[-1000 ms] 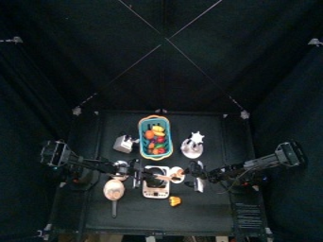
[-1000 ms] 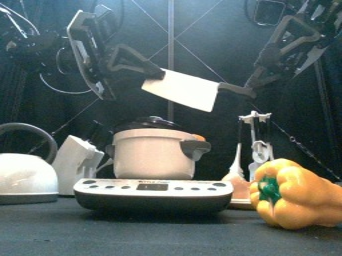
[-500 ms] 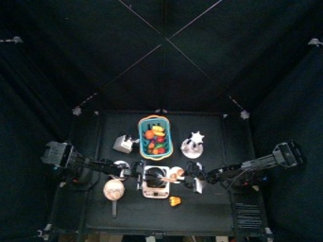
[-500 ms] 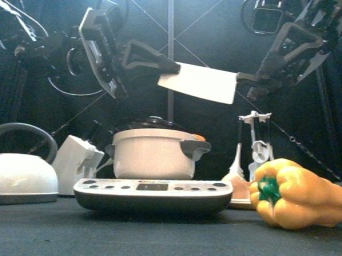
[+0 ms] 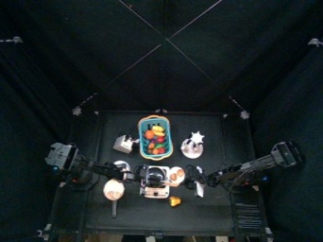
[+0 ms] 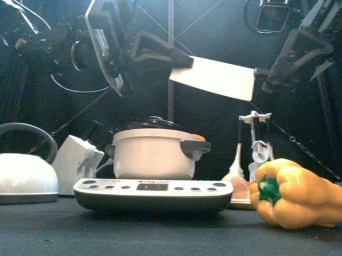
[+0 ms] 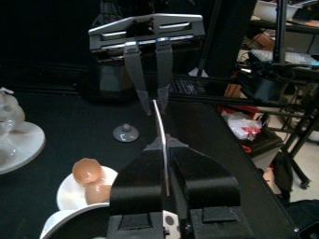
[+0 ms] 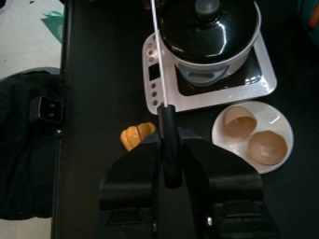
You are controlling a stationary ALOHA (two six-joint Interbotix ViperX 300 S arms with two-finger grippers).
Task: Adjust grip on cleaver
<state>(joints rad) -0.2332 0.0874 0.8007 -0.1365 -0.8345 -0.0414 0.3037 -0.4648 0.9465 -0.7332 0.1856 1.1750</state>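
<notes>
The cleaver [image 6: 221,77], with a broad pale blade and a dark handle, hangs in the air above the pot, held between both arms. My left gripper [image 6: 171,67] is shut on the blade's left end. In the left wrist view the blade [image 7: 159,121] runs edge-on out of my left gripper [image 7: 163,191]. My right gripper [image 6: 263,85] is shut on the handle at the blade's right end. In the right wrist view the black handle [image 8: 165,131] sits between the jaws of my right gripper [image 8: 163,157], high above the table.
Below the cleaver a lidded pot [image 6: 154,150] stands on a flat cooker base [image 6: 147,192]. A white kettle [image 6: 24,172] is at the left, a yellow pepper [image 6: 297,195] at the front right, a utensil stand [image 6: 254,150] behind it. A fruit basket [image 5: 155,135] stands at the back.
The cleaver has risen and shifted to the right, with its blade now less tilted. My left gripper rose with it, and both grippers kept their hold.
</notes>
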